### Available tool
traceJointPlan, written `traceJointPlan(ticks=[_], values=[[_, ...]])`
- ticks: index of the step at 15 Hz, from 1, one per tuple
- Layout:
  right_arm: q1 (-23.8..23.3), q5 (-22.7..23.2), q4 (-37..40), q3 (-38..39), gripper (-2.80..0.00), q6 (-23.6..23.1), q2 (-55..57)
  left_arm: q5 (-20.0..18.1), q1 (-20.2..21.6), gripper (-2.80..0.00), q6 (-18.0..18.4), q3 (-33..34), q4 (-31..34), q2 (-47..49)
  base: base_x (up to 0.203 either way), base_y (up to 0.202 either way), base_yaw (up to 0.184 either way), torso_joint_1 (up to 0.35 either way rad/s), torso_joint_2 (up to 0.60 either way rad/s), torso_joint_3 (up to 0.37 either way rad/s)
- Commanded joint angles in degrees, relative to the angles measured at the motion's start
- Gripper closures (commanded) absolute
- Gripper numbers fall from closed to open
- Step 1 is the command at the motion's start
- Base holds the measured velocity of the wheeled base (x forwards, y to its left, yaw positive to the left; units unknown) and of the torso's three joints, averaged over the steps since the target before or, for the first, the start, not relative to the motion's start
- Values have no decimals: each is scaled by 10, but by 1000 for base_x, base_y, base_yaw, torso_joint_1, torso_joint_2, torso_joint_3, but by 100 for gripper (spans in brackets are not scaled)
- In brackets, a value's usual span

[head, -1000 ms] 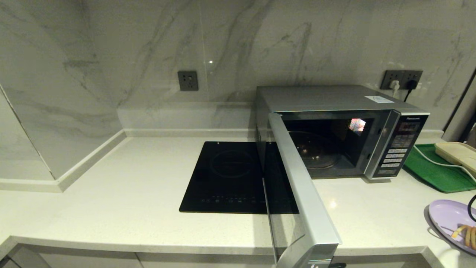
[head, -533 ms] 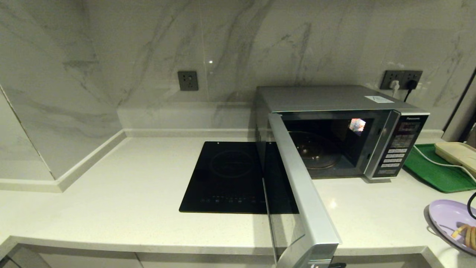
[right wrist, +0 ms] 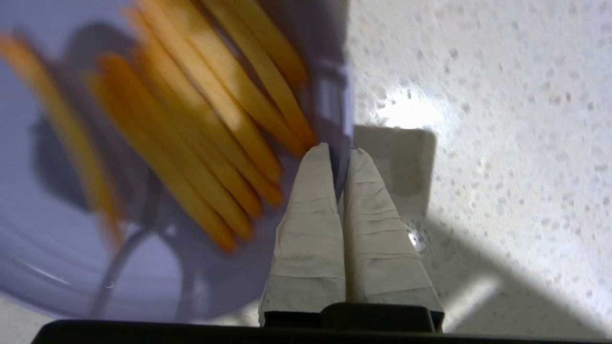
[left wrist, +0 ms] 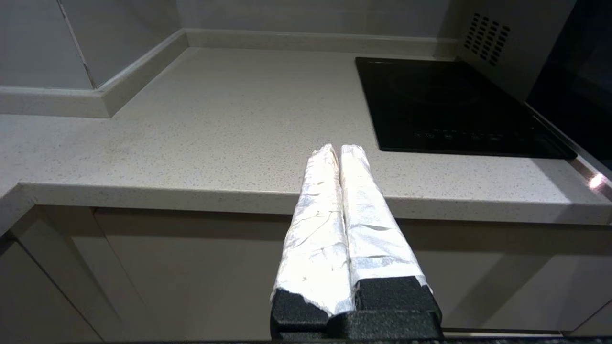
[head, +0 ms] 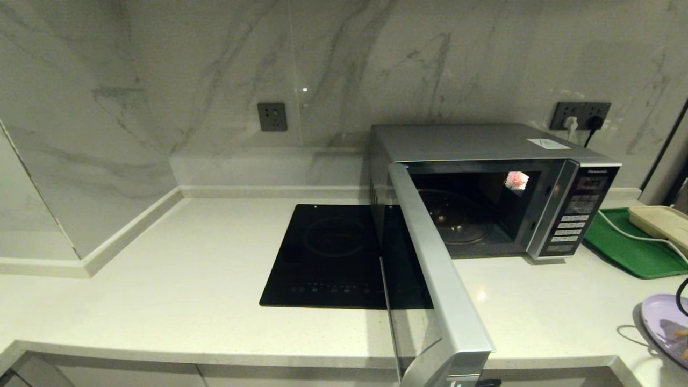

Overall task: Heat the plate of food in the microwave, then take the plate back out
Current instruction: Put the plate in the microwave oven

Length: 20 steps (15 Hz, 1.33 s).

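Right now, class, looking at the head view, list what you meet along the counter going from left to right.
Wall socket → black cooktop → open microwave → green tray → purple plate of food, which runs off the picture's right edge.

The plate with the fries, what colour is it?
Pale purple. The plate of food shows best in the right wrist view.

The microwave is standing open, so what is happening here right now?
The microwave stands with its door swung wide open and only the glass turntable inside. The right gripper is shut on the rim of the plate of food, at the counter's right edge and not yet in the oven. The left gripper is shut and idle at the counter's front edge.
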Motion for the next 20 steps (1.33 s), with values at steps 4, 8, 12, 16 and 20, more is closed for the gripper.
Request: traceJointPlan(ticks=[4,8,12,16,20], values=[[-1,-1,4,0,0,3,-14,0,0,0,0,0,0,0,0,0,0,0,0,0],[1,4,4,10,0,-1,-21,0,0,0,0,0,0,0,0,0,0,0,0,0],[4,89,4,32,0,-59,-60,0,0,0,0,0,0,0,0,0,0,0,0,0],[23,117,3,61,0,-108,-102,0,0,0,0,0,0,0,0,0,0,0,0,0],[75,145,4,81,0,-141,-147,0,0,0,0,0,0,0,0,0,0,0,0,0]])
